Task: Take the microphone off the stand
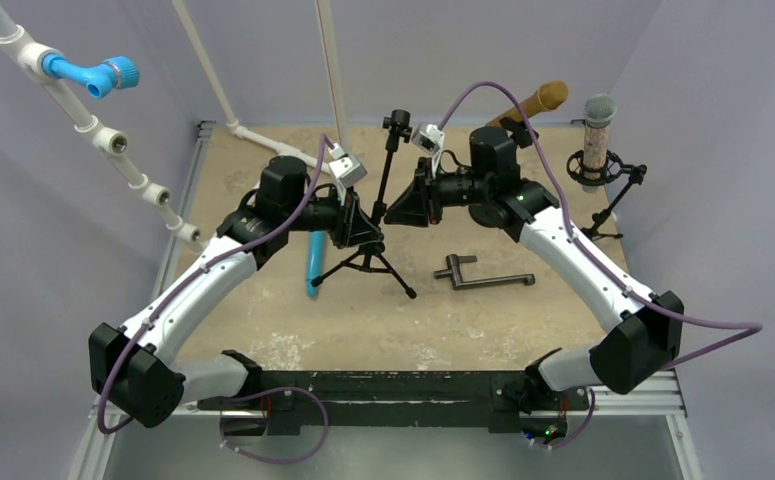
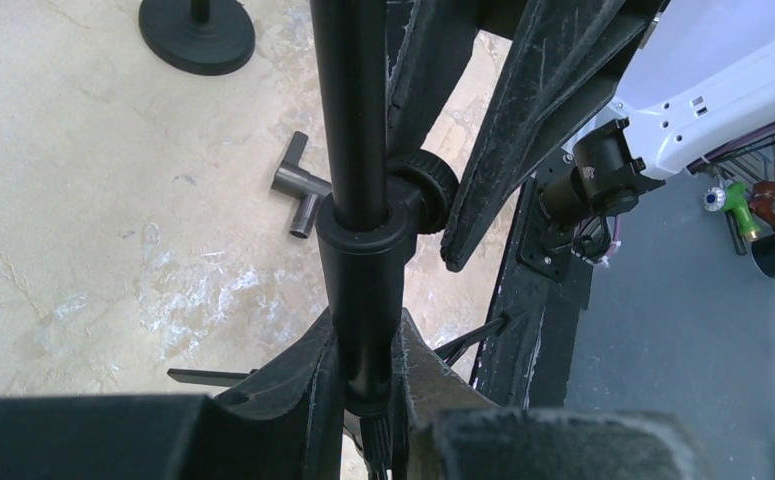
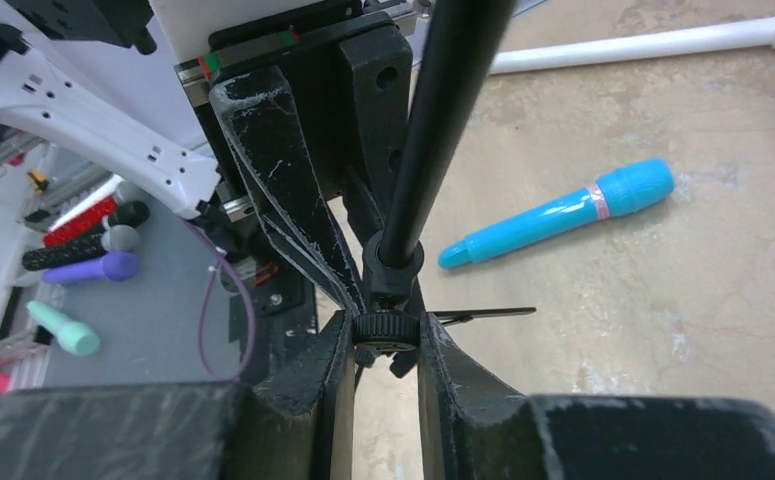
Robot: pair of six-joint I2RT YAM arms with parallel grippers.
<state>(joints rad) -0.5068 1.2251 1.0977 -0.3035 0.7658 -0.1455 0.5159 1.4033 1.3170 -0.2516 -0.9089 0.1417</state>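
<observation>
A black tripod stand (image 1: pixel 387 170) stands mid-table, its top clip (image 1: pixel 397 124) empty. My left gripper (image 1: pixel 368 232) is shut on the stand's lower tube (image 2: pixel 363 290). My right gripper (image 1: pixel 395 212) is shut on the ribbed clamp knob (image 3: pixel 383 328) at the side of the stand's collar. The pole (image 3: pixel 433 120) rises between both sets of fingers. A blue microphone (image 1: pixel 313 262) lies flat on the table left of the tripod, also in the right wrist view (image 3: pixel 563 212). A grey-headed microphone (image 1: pixel 597 140) sits upright in a shock mount on a second stand at the back right.
A grey metal T-handle (image 1: pixel 478 275) lies right of the tripod. A brown microphone (image 1: pixel 538 102) leans at the back wall. White pipes with a blue valve (image 1: pixel 93 75) run along the left. A round black base (image 2: pixel 198 35) shows in the left wrist view.
</observation>
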